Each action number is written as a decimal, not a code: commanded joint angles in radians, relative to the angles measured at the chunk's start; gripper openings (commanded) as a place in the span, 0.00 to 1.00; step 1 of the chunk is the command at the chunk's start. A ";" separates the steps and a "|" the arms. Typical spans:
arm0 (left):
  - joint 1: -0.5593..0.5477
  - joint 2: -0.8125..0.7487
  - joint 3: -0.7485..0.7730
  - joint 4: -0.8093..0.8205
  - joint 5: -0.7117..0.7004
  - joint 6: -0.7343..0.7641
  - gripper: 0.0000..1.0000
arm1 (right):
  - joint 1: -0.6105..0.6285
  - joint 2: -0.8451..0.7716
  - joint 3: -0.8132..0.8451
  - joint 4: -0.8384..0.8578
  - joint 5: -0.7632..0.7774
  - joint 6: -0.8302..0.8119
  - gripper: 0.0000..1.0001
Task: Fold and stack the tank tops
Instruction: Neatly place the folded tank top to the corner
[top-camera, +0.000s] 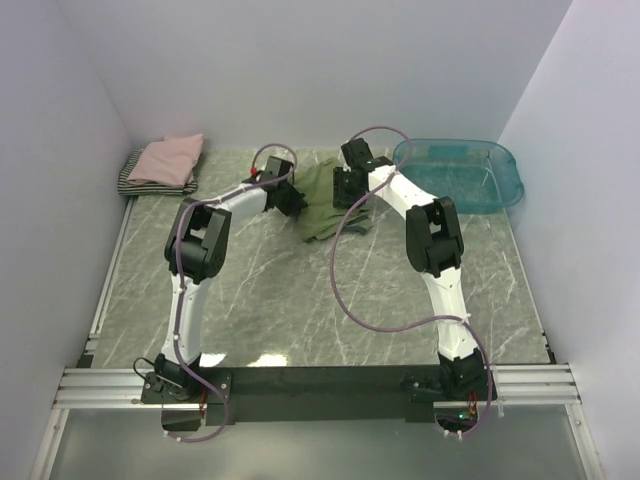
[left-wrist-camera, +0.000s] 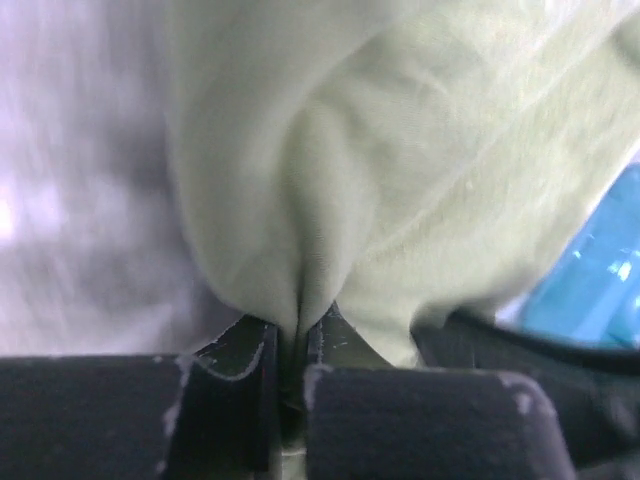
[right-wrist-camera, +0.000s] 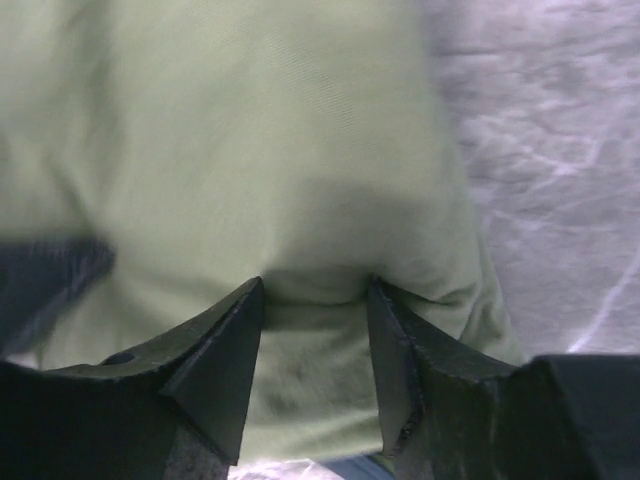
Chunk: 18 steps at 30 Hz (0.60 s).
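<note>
**Two pincers on one olive top, teal tub alongside**

Two folded garments sit stacked in the far left corner of the grey marbled surface (top-camera: 280, 300): a folded pink cloth tank top (top-camera: 168, 158) lies on a folded black-and-white striped tank top (top-camera: 131, 175). Well to their right, near the far middle, the left pincer (left-wrist-camera: 300, 340) is clamped tight on a thin pinched fold of the olive-green cloth tank top (top-camera: 322, 208), its two fingers nearly meeting with only cloth between them. That top lies crumpled on the surface between the two arms. At its right side, the right pincer (right-wrist-camera: 315, 300) stands partly wide, its fingertips (right-wrist-camera: 235, 330) pressed onto the olive cloth with a soft bulge of it in the gap; it is opening, not squeezing that bulge. Just beside it, at the far right, sits the see-through teal plastic tub (top-camera: 512, 182), upright; the olive top lies outside it, to its left.
</note>
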 joint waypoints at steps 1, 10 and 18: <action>0.090 0.076 0.134 -0.115 -0.056 0.263 0.01 | -0.002 -0.104 0.050 -0.015 -0.081 0.044 0.55; 0.221 0.191 0.662 -0.410 -0.175 0.741 0.00 | 0.003 -0.368 -0.150 0.136 -0.103 0.124 0.65; 0.316 0.156 0.731 -0.385 -0.227 0.862 0.00 | 0.012 -0.413 -0.164 0.156 -0.109 0.129 0.65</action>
